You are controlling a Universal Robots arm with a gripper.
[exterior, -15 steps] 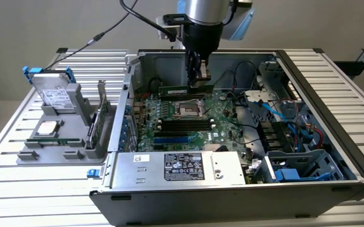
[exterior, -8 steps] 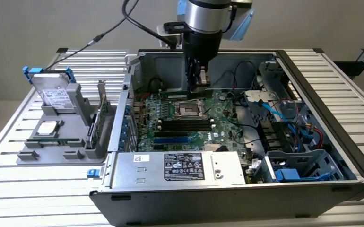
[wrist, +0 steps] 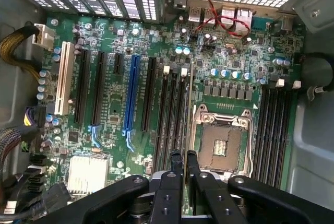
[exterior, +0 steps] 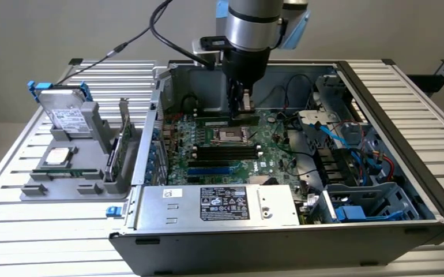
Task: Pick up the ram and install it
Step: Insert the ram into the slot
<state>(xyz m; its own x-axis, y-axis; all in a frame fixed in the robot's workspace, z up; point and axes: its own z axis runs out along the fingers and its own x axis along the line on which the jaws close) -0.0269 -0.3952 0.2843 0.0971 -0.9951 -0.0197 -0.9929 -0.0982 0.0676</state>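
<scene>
I am pinching the long, thin green ram stick (exterior: 213, 122) edge-down in my end effector (exterior: 241, 117), low inside the open dark metal computer case (exterior: 283, 251), over the black memory slots (wrist: 169, 114) beside the square silver processor socket (wrist: 222, 141). Risk I am flagging: any tilt or offset jamming the ram stick on a slot wall.

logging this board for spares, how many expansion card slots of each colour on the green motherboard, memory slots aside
white plastic expansion slot: 1
blue plastic expansion slot: 1
black plastic expansion slots: 4
total: 6
</scene>
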